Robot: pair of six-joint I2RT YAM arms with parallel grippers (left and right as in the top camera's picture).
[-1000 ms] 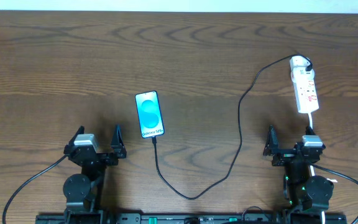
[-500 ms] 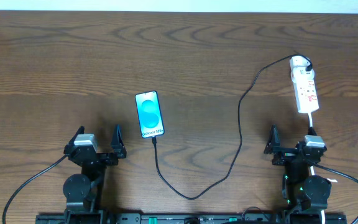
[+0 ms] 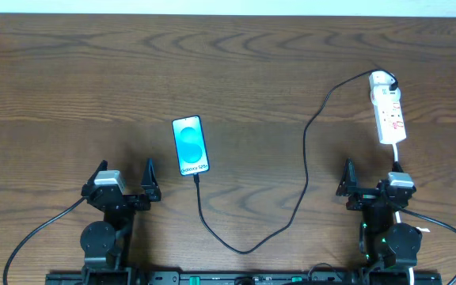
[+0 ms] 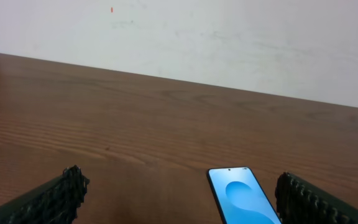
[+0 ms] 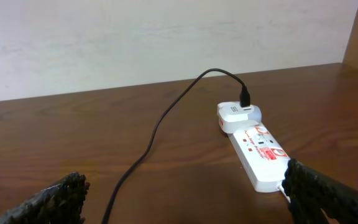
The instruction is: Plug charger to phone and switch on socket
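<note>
one phone lies face up on the wooden tabletop, a little left of the middle and about halfway between the far and near edges, its screen lit blue and white with small text at the end nearer the arms. one charger, a thin black cable, meets the phone's near short end, drops toward the near edge, loops back up through the right half and ends in a black connector on one white adapter. whether the tip is fully seated in the phone cannot be told. the adapter sits at the far end of one socket, a white strip with red markings that lies toward the far-right corner, lengthwise from far to near; the position of its switches is too small to read. one white cord leaves the strip's near end. two arms stand at the near edge. the left pincer is spread wide and grips nothing, just left of and nearer than the phone. the right pincer is also spread wide and bare, just short of the strip's near end, touching neither strip nor cable.
</note>
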